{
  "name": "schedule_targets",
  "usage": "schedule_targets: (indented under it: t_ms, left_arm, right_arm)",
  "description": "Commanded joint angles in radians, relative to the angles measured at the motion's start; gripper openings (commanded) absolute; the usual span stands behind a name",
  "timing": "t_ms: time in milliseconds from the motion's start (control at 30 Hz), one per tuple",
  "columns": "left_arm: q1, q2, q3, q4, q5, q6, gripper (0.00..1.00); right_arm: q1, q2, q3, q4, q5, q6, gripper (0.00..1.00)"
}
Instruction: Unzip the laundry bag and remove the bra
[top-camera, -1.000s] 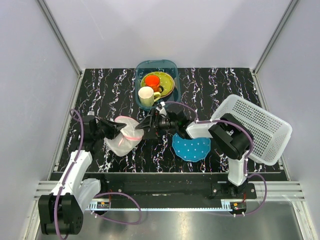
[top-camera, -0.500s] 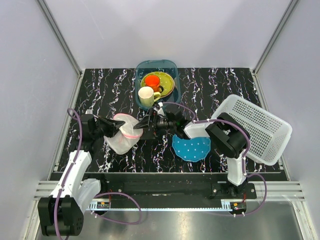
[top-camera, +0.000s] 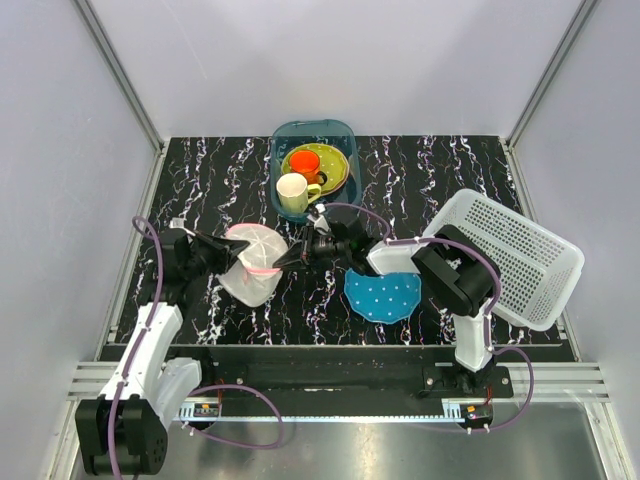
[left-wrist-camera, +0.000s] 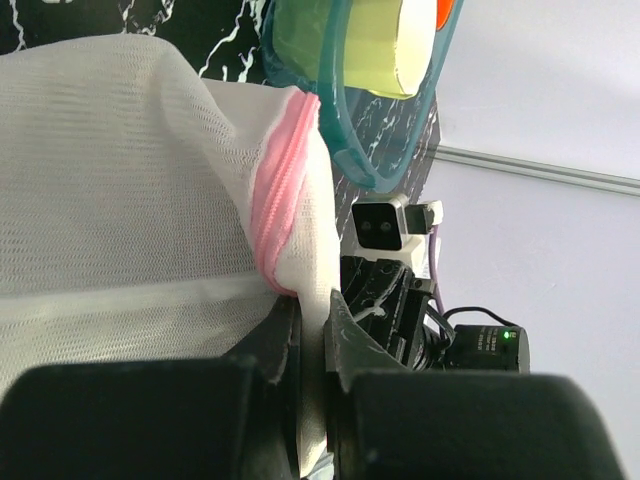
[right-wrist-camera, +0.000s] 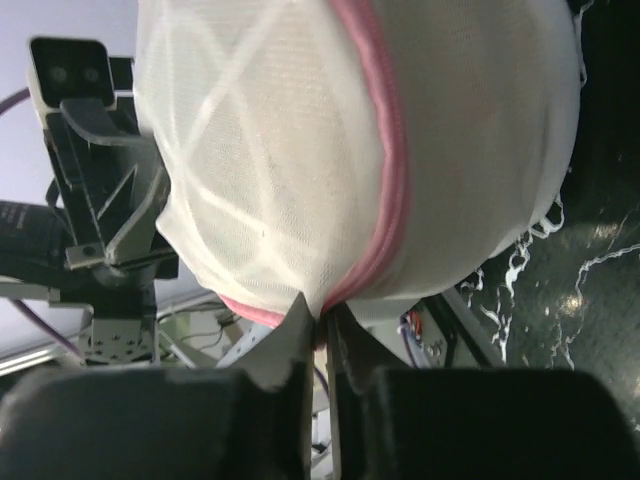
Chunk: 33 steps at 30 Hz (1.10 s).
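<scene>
Top view, left arm: stretched forward from the near left corner of the table (top-camera: 200, 180), wrist turned toward the centre; left gripper (top-camera: 230, 259) clamped on the left side of the laundry bag (top-camera: 252, 272).
Top view, right arm: folded leftward from its base, forearm low over the blue dotted plate (top-camera: 385, 297); right gripper (top-camera: 282, 259) at the bag's right side.
Top view, bag: left of the table's centre, between both grippers, nearer than the teal tub (top-camera: 340, 130); resting or lifted, cannot tell.
Left wrist: jaws narrow, a fold of white mesh pinched between them just below the pink zipper (left-wrist-camera: 280, 205).
Right wrist: jaws nearly together, nipping the bag's seam at the zipper trim; zipper closed across the dome.
</scene>
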Motion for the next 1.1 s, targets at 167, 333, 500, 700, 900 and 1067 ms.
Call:
schedule_targets:
  t_ms: [167,333,500,700,900,1067]
  left_arm:
    - [0.017,-0.043,0.092,-0.121,0.073,0.178,0.81]
    - [0.072,-0.006,0.159,-0.268,0.145,0.343,0.99]
    - [0.112,0.048,0.184,-0.292,0.255,0.422,0.99]
    - [0.117,0.109,0.198,-0.244,0.355,0.474,0.99]
    - [0.109,0.163,0.193,-0.195,0.409,0.493,0.96]
    - [0.057,0.189,0.181,-0.161,0.401,0.499,0.90]
  right_arm:
    - [-0.099,-0.084,0.018,-0.142,-0.051,-0.206,0.00]
    - [-0.153,-0.106,0.104,-0.507,-0.232,-0.595,0.00]
    - [-0.159,-0.071,0.231,-0.842,-0.279,-0.890,0.00]
    - [-0.158,-0.075,0.324,-1.018,-0.245,-1.056,0.00]
    - [-0.158,-0.052,0.379,-1.087,-0.228,-1.096,0.00]
    - [-0.158,-0.019,0.437,-1.153,-0.226,-1.141,0.00]
